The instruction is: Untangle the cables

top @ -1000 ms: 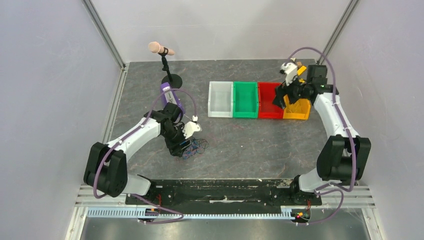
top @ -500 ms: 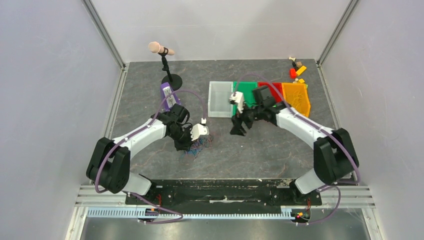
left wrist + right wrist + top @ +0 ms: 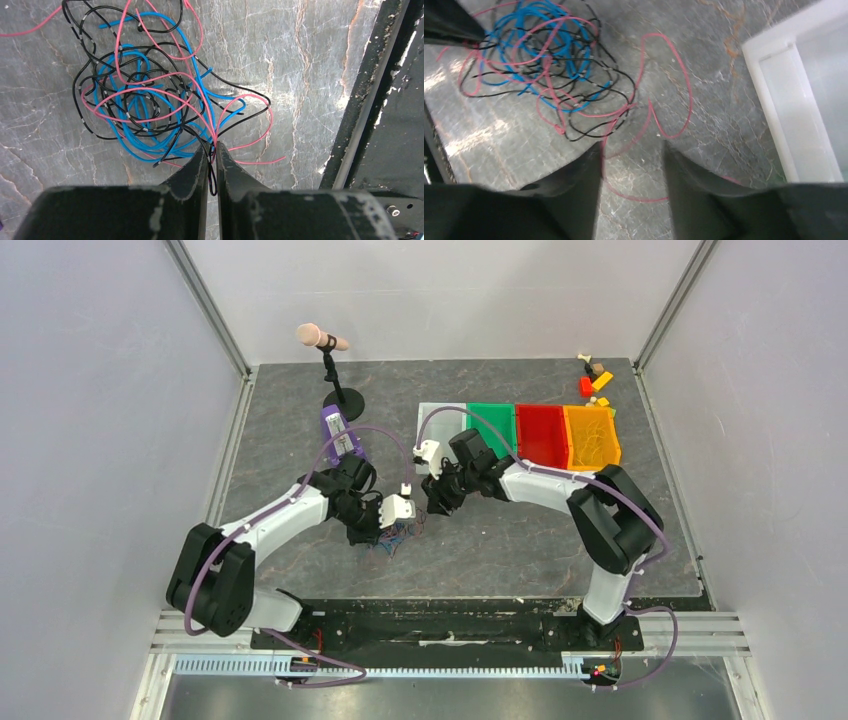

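Right gripper [image 3: 631, 147] is arriving from the bins [image 3: 540, 435], spread open over the cables [image 3: 145, 110]; left gripper [image 3: 212, 150] is pinching them. Two-handed separation is likely starting

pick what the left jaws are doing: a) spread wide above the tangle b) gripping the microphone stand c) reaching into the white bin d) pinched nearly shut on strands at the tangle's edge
D: the left wrist view shows the left jaws closed to a sliver, with black and red strands of the cables caught between their tips.
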